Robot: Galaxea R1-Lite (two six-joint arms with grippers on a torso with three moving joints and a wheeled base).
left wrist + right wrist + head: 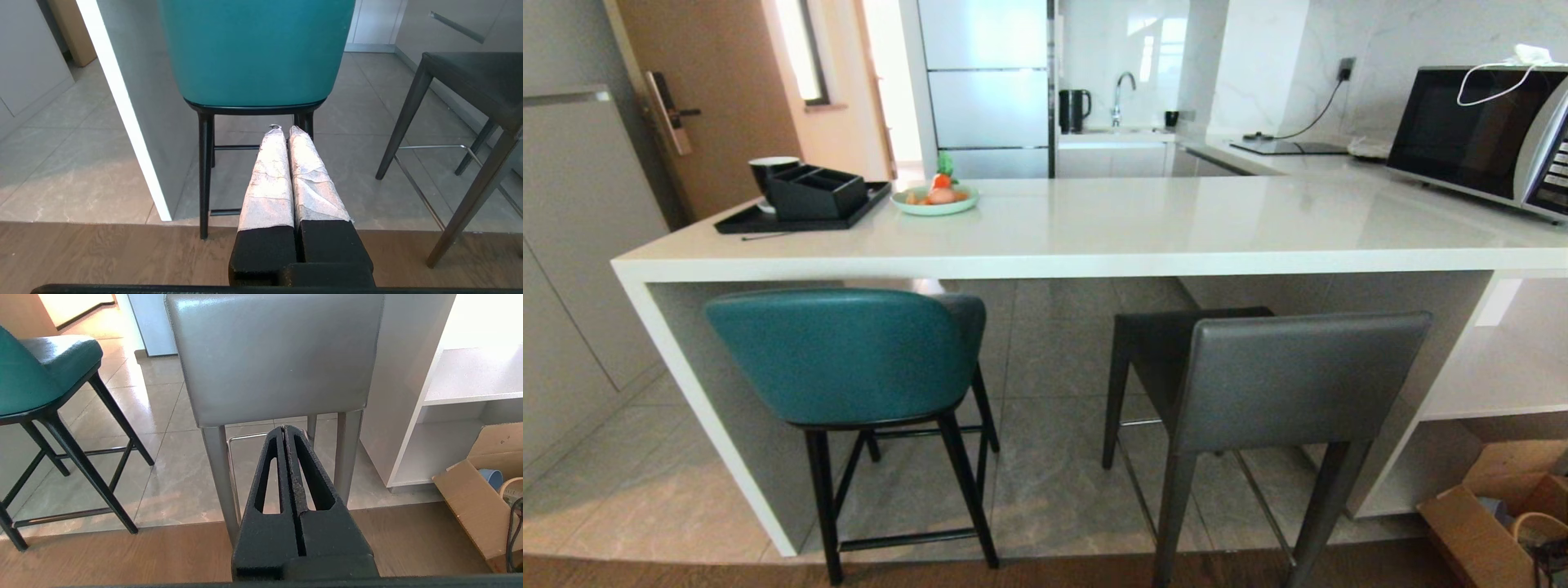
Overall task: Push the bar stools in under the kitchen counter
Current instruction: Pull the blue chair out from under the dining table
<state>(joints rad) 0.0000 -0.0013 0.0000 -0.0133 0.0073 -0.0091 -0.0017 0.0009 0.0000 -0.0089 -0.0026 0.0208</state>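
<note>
Two bar stools stand at the white kitchen counter [1045,265] with their backs toward me. The teal stool [837,355] on thin black legs is at the left, its seat partly under the slab. The squared grey stool [1298,376] is at the right, standing a little further out. Neither arm shows in the head view. My left gripper [285,130] is shut and empty, low behind the teal stool [255,49], short of its back. My right gripper [284,428] is also shut and empty, below the back of the grey stool [273,355].
The counter's white side panel [707,416] stands close left of the teal stool. On top sit a black tray [800,208], a plate of food [935,198] and a microwave [1478,135]. Open shelves [1494,384] and a cardboard box [1494,523] lie right of the grey stool.
</note>
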